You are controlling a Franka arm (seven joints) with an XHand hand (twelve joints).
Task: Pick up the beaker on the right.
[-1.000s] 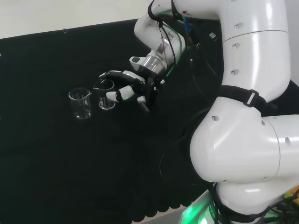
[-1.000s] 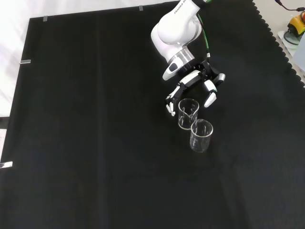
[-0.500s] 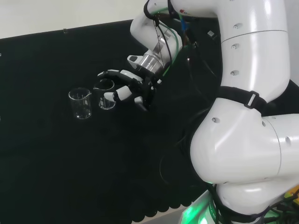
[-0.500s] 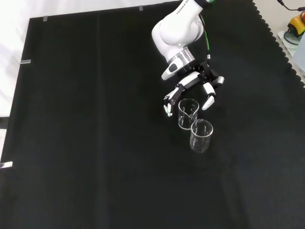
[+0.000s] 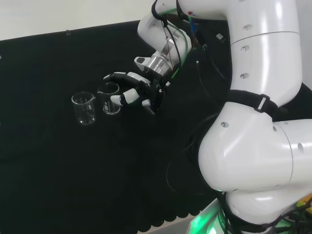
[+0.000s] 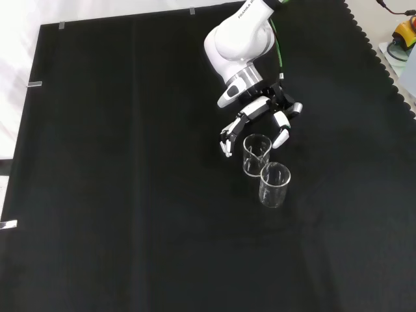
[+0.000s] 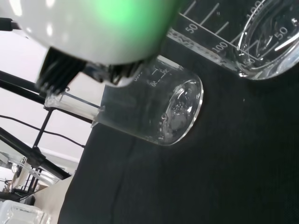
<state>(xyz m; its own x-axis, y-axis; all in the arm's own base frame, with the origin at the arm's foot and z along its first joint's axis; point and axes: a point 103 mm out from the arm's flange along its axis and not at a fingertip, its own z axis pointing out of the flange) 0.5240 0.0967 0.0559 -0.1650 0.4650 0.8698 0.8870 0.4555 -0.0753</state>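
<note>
On the black cloth-covered bench (image 6: 130, 195), 2 clear glass beakers are standing upright, their walls touching or nearly so. In the head view they are sitting side by side, the right-hand clear glass beaker (image 5: 110, 99) being the one nearest the arm; in the front view this same beaker (image 6: 256, 155) is lying farther up, with the second clear glass beaker (image 6: 273, 184) just below it. The black and white hand (image 5: 139, 92) is reaching in from the white arm link (image 6: 237, 39) with its fingers spread and gently curved, straddling the nearer beaker: in the front view the fingers (image 6: 227, 140) are hanging to its left and the thumb (image 6: 281, 130) to its right. Whether any of them is touching the glass I cannot tell. Both beakers are resting on the cloth.
</note>
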